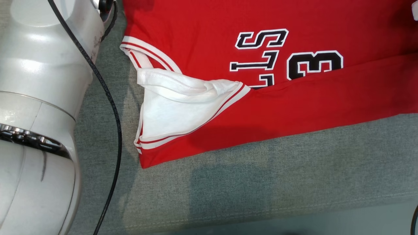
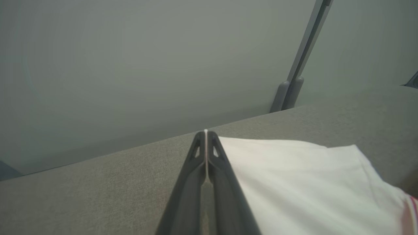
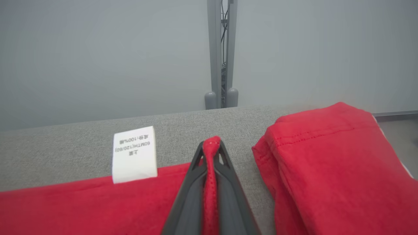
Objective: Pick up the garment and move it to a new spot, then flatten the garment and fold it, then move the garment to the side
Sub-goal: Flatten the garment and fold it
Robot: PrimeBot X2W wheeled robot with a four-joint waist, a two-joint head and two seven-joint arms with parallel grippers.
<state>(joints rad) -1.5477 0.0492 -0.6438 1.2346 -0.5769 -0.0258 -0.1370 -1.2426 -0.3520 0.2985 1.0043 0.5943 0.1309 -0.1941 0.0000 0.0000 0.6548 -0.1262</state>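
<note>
Shirt spreads across the top of our head view on gray cushion; right gripper pinches red hem, left gripper clamps a white sliver.

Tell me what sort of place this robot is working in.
Probably a lab or test room, not a home: a red jersey lies on a grey upholstered surface, backed by plain grey partition panels joined by a metal post with cables.
</note>
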